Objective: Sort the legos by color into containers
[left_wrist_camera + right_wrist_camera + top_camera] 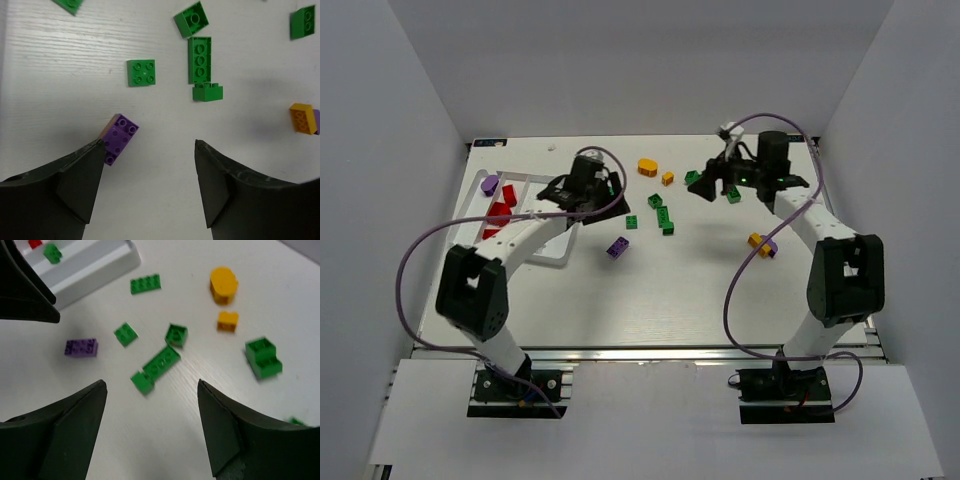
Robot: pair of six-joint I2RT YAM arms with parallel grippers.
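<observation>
- My left gripper [150,145] is spread and empty. Its matte black fingers are wedge-shaped, and a studded purple brick [120,138] lies at the tip of the lower-left one.
- My right gripper [151,385] is spread too, pinching nothing. Loose green legos [161,361], glossy and studded, lie just beyond it at mid-frame.
- The tray [95,270] is smooth white plastic with straight walls and sits at upper left. A green brick [52,252] and a red brick [34,243] lie inside.
- A rounded yellow piece [223,285] lies at upper right.
- The table [50,60] is white with a fine grain.
</observation>
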